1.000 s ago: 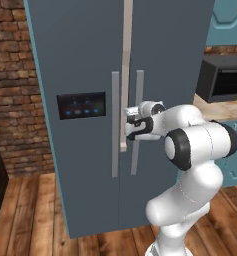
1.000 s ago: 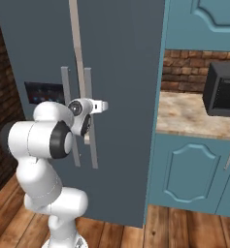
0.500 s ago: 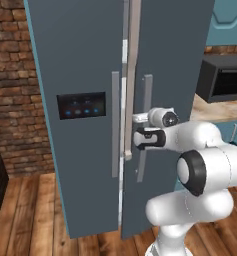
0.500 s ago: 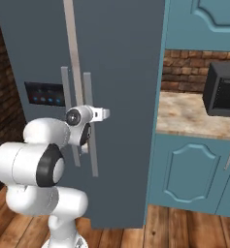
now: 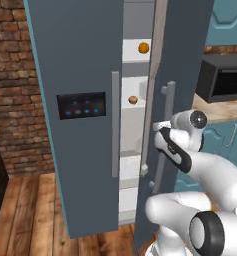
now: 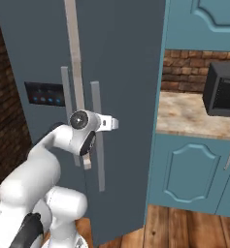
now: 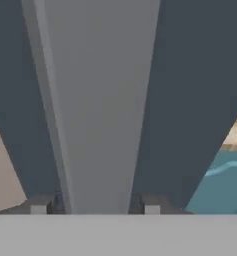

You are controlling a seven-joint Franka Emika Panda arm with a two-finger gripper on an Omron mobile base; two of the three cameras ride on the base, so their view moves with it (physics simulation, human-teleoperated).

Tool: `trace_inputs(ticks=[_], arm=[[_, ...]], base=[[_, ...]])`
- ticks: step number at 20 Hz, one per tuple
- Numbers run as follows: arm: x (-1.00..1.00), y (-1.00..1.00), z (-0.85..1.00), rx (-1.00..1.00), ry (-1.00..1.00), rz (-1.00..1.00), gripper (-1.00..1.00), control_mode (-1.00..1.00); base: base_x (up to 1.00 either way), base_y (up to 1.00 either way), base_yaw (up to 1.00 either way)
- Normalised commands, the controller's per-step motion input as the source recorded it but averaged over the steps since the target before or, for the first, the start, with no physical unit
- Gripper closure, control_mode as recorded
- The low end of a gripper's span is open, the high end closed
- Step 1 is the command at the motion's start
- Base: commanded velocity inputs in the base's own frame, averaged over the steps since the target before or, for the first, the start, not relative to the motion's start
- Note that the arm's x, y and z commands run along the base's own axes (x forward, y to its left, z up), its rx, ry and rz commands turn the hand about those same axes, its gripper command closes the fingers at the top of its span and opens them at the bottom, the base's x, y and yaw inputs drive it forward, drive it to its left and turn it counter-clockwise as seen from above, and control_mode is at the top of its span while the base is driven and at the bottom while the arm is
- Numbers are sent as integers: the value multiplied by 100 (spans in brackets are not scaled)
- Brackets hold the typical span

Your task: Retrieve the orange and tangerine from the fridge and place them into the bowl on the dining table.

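I am holding the right door's handle (image 7: pixel 97 107) in the tool (image 7: pixel 95 209); in the hand view the grey bar is running straight up between the two fingertips (image 7: pixel 39 209), which are sitting narrow on either side of it, so I am judging the grip as closed on the handle. In the left base view the tool (image 5: pixel 162 131) is sitting about halfway up that handle (image 5: pixel 165 120), and in the right base view the tool (image 6: pixel 89 145) is tucked against the same bar.

To do this well I am planning to pull along the door's arc rather than straight back, keeping the bar centred between the fingertips so it is not slipping out sideways.

The fridge (image 5: pixel 85 60) is only part open: the gap between the two doors is showing white shelves, and it looks too narrow for the arm to be reaching through. The door's free edge is swinging toward my own base, so I am watching room there. On the far side, the teal cabinet (image 6: pixel 191 169) and its countertop (image 6: pixel 194 114) with the black microwave (image 6: pixel 223 89) are limiting how far the door can go.

Deep inside, the tangerine (image 5: pixel 133 100) is resting on a middle shelf and the orange (image 5: pixel 143 48) on the shelf above.
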Motion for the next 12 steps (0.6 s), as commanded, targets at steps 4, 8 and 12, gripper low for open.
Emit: trace_inputs(ticks=[4, 8, 12], arm=[[-100, -99, 35, 0, 9, -3, 100, -100], [-100, -100, 26, 0, 3, -2, 100, -100], [-85, -91, 36, 0, 5, -5, 100, -100]], base=[[0, 0, 0], [0, 0, 0], [0, 0, 0]])
